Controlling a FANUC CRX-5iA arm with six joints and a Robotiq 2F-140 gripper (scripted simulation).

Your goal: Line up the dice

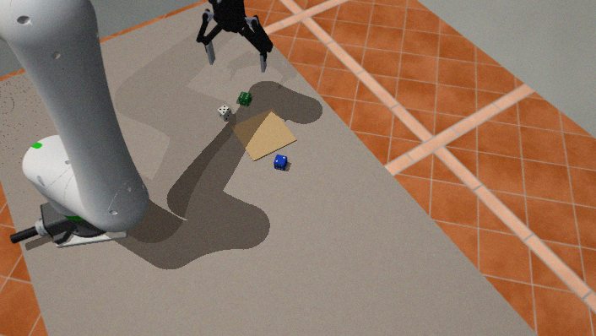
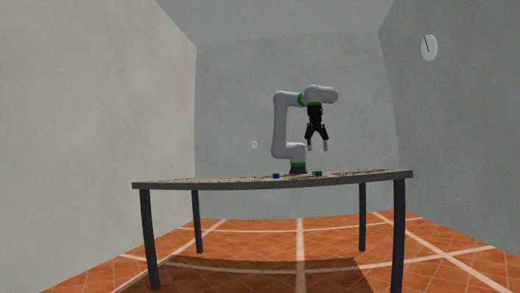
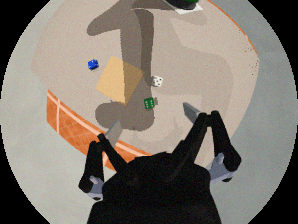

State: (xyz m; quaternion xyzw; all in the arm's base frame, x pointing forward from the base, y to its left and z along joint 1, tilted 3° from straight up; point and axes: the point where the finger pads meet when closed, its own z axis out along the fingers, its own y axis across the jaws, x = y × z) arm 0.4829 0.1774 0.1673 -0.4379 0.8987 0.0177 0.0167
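Note:
A tan square mat (image 1: 270, 136) (image 3: 120, 82) lies flat on the grey table (image 1: 338, 236). A green die (image 1: 245, 98) (image 2: 317, 173) (image 3: 149, 103) and a white die (image 1: 224, 112) (image 3: 158, 82) stand on the table just off the mat's far side. A blue die (image 1: 280, 162) (image 2: 275, 176) (image 3: 93, 64) stands on the table off the mat's near corner. No die is on the mat. My gripper (image 1: 236, 59) (image 2: 317, 148) (image 3: 151, 117) is open and empty. It hangs high above the table, beyond the green die.
The arm's white base (image 1: 51, 177) and its thick link (image 1: 67, 84) fill the left of the top view. The table's edge (image 1: 380, 169) runs close to the right of the dice, with the tiled floor (image 1: 485, 127) below.

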